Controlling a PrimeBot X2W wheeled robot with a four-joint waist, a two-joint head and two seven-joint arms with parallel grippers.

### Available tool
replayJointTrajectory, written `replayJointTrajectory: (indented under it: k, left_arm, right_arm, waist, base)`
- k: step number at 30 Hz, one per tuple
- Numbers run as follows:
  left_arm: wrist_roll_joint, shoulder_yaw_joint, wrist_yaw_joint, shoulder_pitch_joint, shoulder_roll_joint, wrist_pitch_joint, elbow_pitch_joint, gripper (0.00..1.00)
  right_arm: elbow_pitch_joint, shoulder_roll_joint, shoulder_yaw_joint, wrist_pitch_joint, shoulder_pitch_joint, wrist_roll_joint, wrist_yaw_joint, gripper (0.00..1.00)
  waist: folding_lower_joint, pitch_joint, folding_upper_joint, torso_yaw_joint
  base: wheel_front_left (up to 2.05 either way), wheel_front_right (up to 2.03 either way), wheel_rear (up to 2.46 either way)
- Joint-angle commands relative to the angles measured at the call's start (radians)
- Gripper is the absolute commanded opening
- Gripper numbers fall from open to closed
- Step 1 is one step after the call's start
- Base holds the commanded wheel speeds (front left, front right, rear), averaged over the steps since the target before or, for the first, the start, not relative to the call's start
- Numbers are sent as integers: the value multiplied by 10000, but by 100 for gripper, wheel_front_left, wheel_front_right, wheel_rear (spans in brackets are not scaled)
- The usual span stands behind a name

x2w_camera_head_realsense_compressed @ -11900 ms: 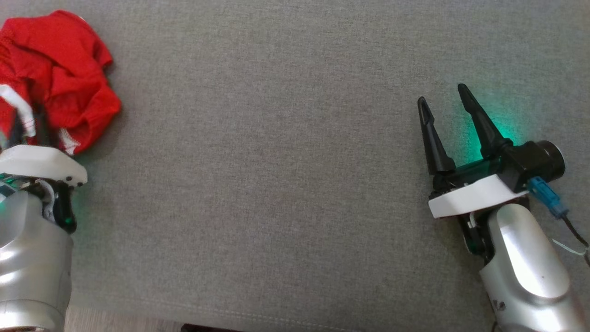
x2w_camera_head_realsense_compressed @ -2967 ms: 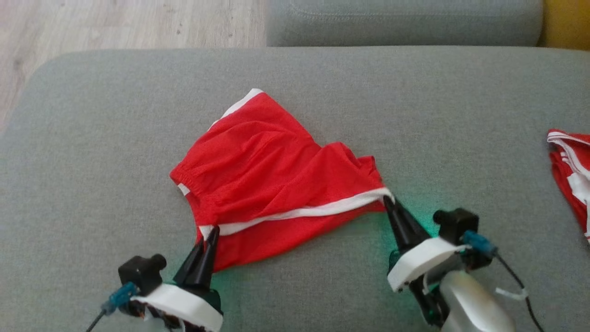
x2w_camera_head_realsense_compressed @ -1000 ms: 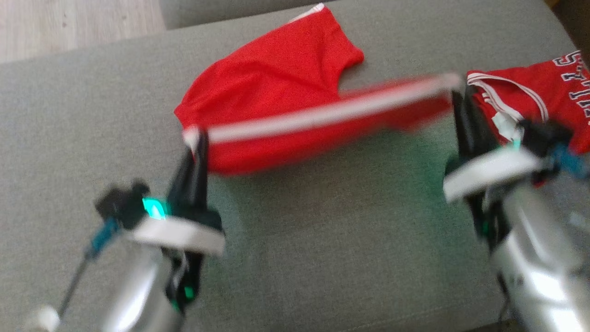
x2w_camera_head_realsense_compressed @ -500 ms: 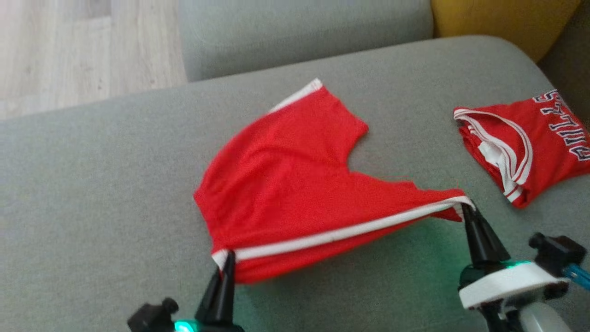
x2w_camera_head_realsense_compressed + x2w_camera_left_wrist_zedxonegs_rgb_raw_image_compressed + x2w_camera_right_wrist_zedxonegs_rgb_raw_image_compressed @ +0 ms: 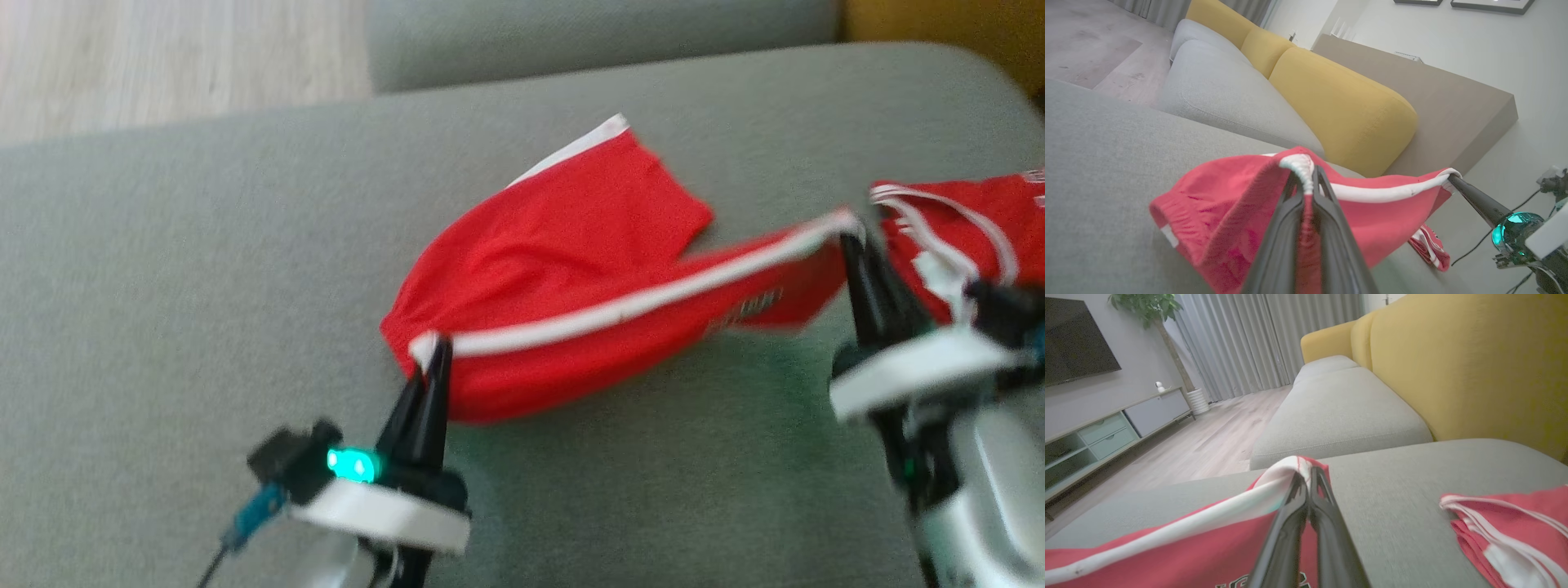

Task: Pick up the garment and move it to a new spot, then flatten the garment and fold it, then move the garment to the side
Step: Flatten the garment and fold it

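On a grey sofa seat (image 5: 180, 269), red shorts (image 5: 571, 237) with a white stripe (image 5: 620, 308) lie near the middle, their near edge lifted taut. The left gripper (image 5: 434, 353) is clamped on one end of the stripe, the right gripper (image 5: 853, 237) on the other. A second red garment (image 5: 963, 212) lies by the seat's right edge.

Soft even light; head view motion-blurred, esp. right.

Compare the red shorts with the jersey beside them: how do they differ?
The shorts hang stretched between the left end effector and right end effector; the jersey lies loose on the cushion, ungripped. The shorts carry one broad white stripe; the jersey has thin white piping. Both are red.
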State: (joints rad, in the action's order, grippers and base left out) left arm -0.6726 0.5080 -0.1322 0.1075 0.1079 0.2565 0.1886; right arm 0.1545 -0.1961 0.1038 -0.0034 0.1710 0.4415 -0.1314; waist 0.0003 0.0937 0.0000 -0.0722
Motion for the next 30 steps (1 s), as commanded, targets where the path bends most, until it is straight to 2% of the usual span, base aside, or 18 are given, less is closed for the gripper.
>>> replayJointTrajectory:
  k: [1, 9, 14, 23, 30]
  left_arm:
    - [-266, -164, 16, 882, -7, 53, -108, 0]
    - [-1070, -65, 16, 2513, -408, 53, 648, 0]
    - [-1361, 120, 16, 3254, -521, 53, 914, 0]
    - [-1596, 695, 16, 4902, -572, 53, 1450, 0]
    - [-1674, 240, 16, 5163, -574, 53, 1682, 0]
  right_arm:
    - [7, -154, 224, 165, 1065, -268, 7, 0]
    - [1841, -334, 575, 545, 3583, -1027, 7, 0]
    - [2772, -399, 783, 568, 4622, -1353, 7, 0]
    - [4543, -383, 992, 246, 6650, -1972, 7, 0]
    - [5685, -239, 1082, -355, 7532, -2338, 7, 0]
  waist:
    - [-3, 675, 0, 529]
    - [-3, 1908, 0, 1330]
    - [-3, 2417, 0, 1604]
    - [-3, 3408, 0, 1836]
    - [-3, 3760, 0, 1880]
  base:
    - [0, 0, 0]
    - [0, 0, 0]
    - [0, 0, 0]
    - [0, 0, 0]
    - [0, 0, 0]
